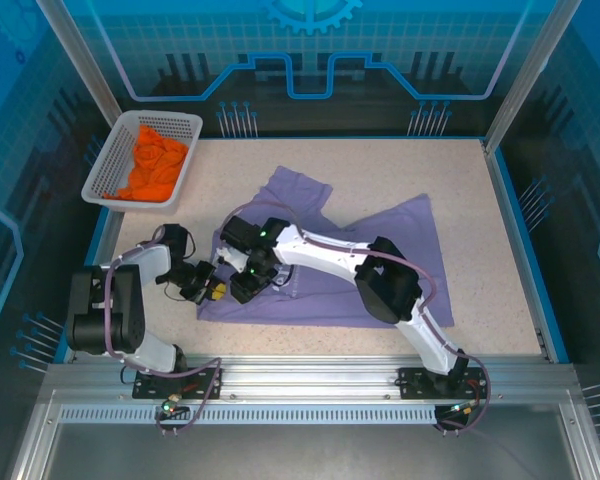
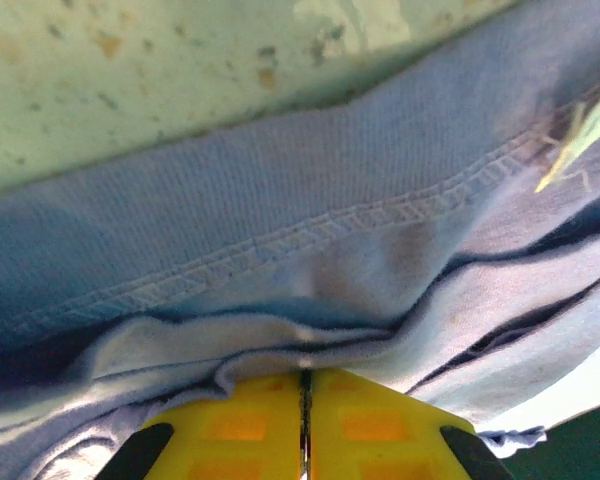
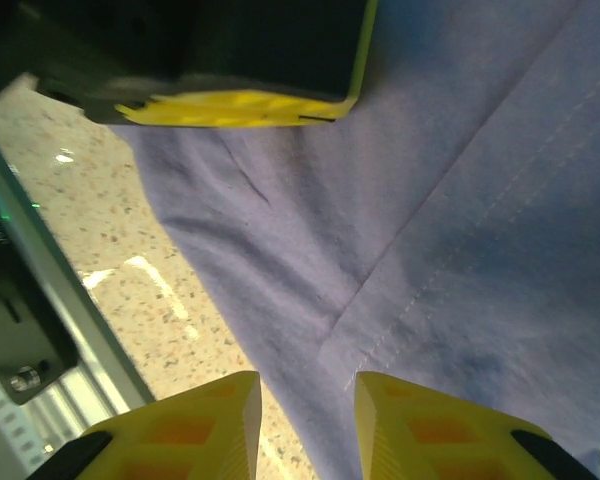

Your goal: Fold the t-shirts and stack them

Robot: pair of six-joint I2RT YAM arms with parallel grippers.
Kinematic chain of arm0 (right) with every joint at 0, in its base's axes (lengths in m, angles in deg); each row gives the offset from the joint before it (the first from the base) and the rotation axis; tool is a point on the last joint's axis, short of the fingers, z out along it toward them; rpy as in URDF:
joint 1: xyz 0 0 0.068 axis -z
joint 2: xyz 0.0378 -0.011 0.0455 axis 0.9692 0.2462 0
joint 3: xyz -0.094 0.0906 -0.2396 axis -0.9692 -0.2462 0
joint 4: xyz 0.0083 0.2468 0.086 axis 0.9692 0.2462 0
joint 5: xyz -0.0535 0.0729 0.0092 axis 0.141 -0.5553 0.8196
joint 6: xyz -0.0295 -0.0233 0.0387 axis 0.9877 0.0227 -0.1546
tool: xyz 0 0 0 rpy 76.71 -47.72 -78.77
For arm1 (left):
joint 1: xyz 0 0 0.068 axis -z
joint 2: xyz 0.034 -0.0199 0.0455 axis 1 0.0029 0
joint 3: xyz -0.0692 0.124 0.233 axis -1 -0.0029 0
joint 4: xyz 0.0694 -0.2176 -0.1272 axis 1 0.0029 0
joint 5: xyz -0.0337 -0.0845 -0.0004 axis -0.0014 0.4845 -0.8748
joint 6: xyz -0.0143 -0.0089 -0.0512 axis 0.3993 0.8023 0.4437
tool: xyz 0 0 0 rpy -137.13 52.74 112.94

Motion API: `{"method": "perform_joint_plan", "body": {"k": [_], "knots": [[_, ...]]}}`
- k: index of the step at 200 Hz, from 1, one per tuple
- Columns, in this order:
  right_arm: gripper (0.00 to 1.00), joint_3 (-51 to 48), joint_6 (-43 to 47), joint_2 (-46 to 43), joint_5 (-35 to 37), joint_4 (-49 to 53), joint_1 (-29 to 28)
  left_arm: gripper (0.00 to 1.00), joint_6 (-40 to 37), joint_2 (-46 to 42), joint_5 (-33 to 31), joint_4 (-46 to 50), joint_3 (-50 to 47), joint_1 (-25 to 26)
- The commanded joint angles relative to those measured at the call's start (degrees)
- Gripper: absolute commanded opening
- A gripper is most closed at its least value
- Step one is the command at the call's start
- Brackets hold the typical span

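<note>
The lavender-purple t-shirt (image 1: 400, 250) lies spread out and rumpled across the middle of the table. My left gripper (image 1: 215, 291) sits at the shirt's left edge. In the left wrist view its yellow fingers (image 2: 305, 375) are pressed together, with a puckered fold of the lavender cloth (image 2: 280, 200) at their tips. My right gripper (image 1: 245, 288) hovers just right of it, open (image 3: 308, 385) over a stitched hem of the shirt (image 3: 460, 200), nothing between its fingers. The left gripper's yellow fingers (image 3: 230, 108) show ahead of it. The orange t-shirt (image 1: 155, 165) lies crumpled in the basket.
The white mesh basket (image 1: 170, 116) stands at the table's far left corner. Bare speckled tabletop (image 1: 480, 180) lies beyond and to the right of the shirt. The metal frame rail (image 3: 40, 330) runs close by the grippers along the near edge.
</note>
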Motion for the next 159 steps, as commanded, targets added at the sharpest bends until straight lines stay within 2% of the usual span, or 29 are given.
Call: {"method": "perform_joint_plan", "body": {"k": [1, 58, 106, 159], "knots": [[0.32, 2.27, 1.68, 2.08, 3.14, 2.11, -1.47, 0.1, -1.43, 1.8, -1.0, -1.63, -0.16, -1.17], [0.35, 4.96, 1.53, 6.19, 12.93, 5.5, -3.64, 0.12, -3.28, 2.16, -0.63, -0.63, -0.51, -2.17], [0.36, 6.63, 1.3, 8.4, 16.02, 7.88, -4.78, 0.13, -4.59, 2.25, -1.2, 0.13, -0.42, -2.64], [0.22, 6.07, 1.11, 7.72, 15.65, 7.39, -4.3, 0.13, -6.3, 3.21, -2.51, 1.8, 0.68, -2.62]]}}
